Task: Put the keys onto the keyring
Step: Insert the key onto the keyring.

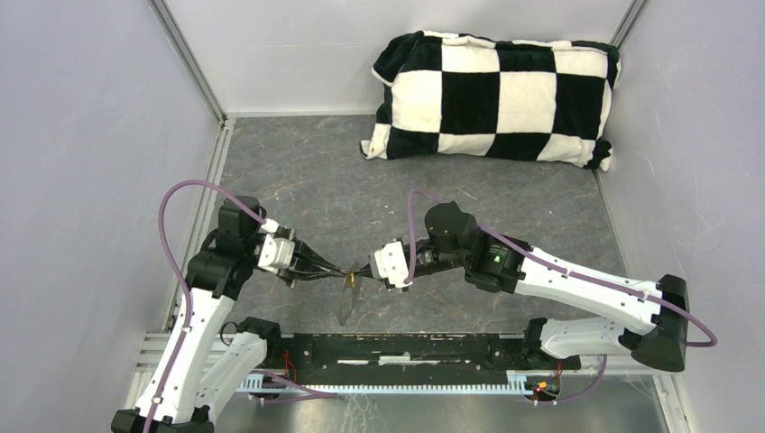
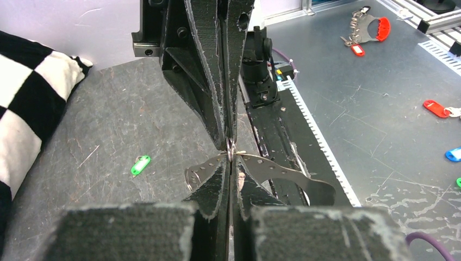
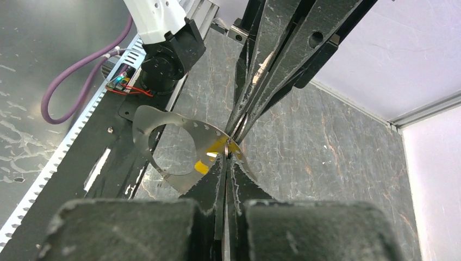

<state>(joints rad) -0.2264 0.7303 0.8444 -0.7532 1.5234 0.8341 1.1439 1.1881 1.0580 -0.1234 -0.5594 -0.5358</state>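
Nothing I can actually read here, no lettering, brands or numbers on anything in view (the green key head (image 2: pixel 141 165) is way too small to tell).

The grey mat (image 1: pixel 361 180) bears a checkered pillow (image 1: pixel 494 95) and, seemingly, a green-headed key (image 2: pixel 141 165).

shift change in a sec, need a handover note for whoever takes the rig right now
Left gripper: shut on the keyring, held up off the table between the arms.
Right gripper: shut, tip to tip with the left; what it pinches is too small to tell.
Yellow key: hanging at the keyring beside the tips; cannot tell if it is threaded on.
Green key: loose on the table, not on the keyring.
Done: keyring up, yellow key at it.
Left: confirm the yellow key, then pick up and thread the green key.
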